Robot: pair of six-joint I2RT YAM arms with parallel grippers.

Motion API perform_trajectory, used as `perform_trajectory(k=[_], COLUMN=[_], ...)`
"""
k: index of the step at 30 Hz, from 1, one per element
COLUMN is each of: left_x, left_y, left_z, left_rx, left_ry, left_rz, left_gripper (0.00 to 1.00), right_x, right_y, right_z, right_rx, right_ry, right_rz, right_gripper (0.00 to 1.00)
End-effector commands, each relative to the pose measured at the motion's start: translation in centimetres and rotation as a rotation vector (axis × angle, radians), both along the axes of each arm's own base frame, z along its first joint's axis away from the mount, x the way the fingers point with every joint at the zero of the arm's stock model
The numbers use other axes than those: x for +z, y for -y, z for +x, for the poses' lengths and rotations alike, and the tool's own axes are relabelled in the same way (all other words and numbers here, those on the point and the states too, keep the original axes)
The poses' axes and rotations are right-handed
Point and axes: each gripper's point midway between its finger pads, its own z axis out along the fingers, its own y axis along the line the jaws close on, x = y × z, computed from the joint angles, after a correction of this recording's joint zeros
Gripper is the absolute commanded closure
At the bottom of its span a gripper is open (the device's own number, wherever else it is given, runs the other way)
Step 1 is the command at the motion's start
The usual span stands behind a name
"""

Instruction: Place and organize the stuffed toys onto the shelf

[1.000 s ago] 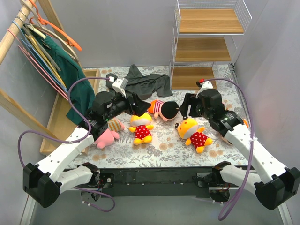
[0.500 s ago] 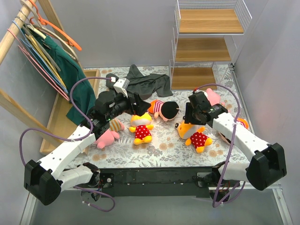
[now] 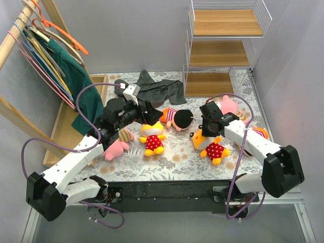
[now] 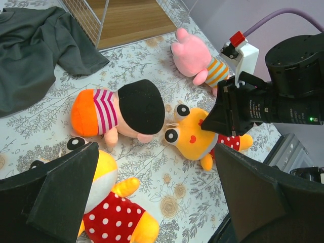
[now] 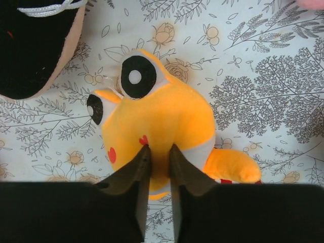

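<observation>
My right gripper (image 3: 205, 132) (image 5: 158, 152) is shut on the head of a yellow stuffed toy in a red polka-dot dress (image 3: 208, 146) (image 5: 162, 119), which lies on the floral mat. A black-haired stuffed toy in a striped shirt (image 3: 177, 117) (image 4: 126, 109) lies to its left. My left gripper (image 3: 151, 114) (image 4: 162, 202) hangs open over a second yellow toy (image 3: 152, 139) (image 4: 109, 210), holding nothing. One pink toy (image 3: 115, 147) lies by the left arm, another (image 3: 229, 105) (image 4: 200, 61) behind the right gripper. The shelf (image 3: 223, 53) stands at the back right with bare boards.
A dark grey garment (image 3: 159, 90) (image 4: 35, 45) is spread on the mat to the left of the shelf. A slanted wooden clothes rail with hangers (image 3: 30, 45) fills the left side. The right arm (image 3: 253, 144) partly covers a striped toy (image 3: 259, 133).
My right gripper came down onto the right-hand yellow toy and closed on its head. The left arm has hardly moved and stays open.
</observation>
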Motion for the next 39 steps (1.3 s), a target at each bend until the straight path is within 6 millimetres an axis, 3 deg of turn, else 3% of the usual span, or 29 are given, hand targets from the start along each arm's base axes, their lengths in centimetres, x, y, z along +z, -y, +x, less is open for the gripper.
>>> perform_trajectory(k=[1,2,11,14,18,23,25,30,34,39], left_x=[0.8,0.8,1.1,1.3,1.4,1.5,1.3,1.9,2.1,1.6], left_y=[0.2,0.3,0.4,0.6,1.0,1.4,1.4,2.4,2.8,2.6], left_z=[-0.4,-0.4,-0.8,-1.2,-1.8,-2.4,-2.4,-3.3,-3.8,-3.2], left_rx=[-0.017,-0.018,-0.037,-0.057,-0.097,-0.131,-0.135,-0.211,-0.248,-0.219], left_ry=[0.014,0.013,0.026,0.033,0.033,0.021,0.013,0.021,0.020,0.009], left_rz=[-0.009,-0.010,-0.018,-0.027,-0.040,-0.052,-0.053,-0.083,-0.103,-0.089], left_gripper=[0.02,0.02,0.02,0.02,0.02,0.02,0.02,0.02,0.02,0.02], right_x=[0.5,1.5,8.2,10.6,14.0,16.8,19.0,21.0,21.0,21.6], right_y=[1.5,1.4,-0.1,-1.9,-6.0,-8.5,-9.6,-12.3,-13.6,-14.7], right_z=[0.4,1.0,2.5,2.5,1.7,1.6,1.6,1.2,1.2,0.8], right_rx=[-0.034,-0.041,-0.024,0.016,0.113,0.158,0.182,0.261,0.279,0.301], right_ry=[0.032,0.057,0.191,0.225,0.239,0.293,0.351,0.391,0.384,0.378], right_rz=[-0.078,-0.072,0.037,0.149,0.384,0.550,0.650,0.842,0.897,0.977], right_gripper=[0.91,0.98,0.99,0.99,0.99,0.99,0.99,0.99,0.99,0.99])
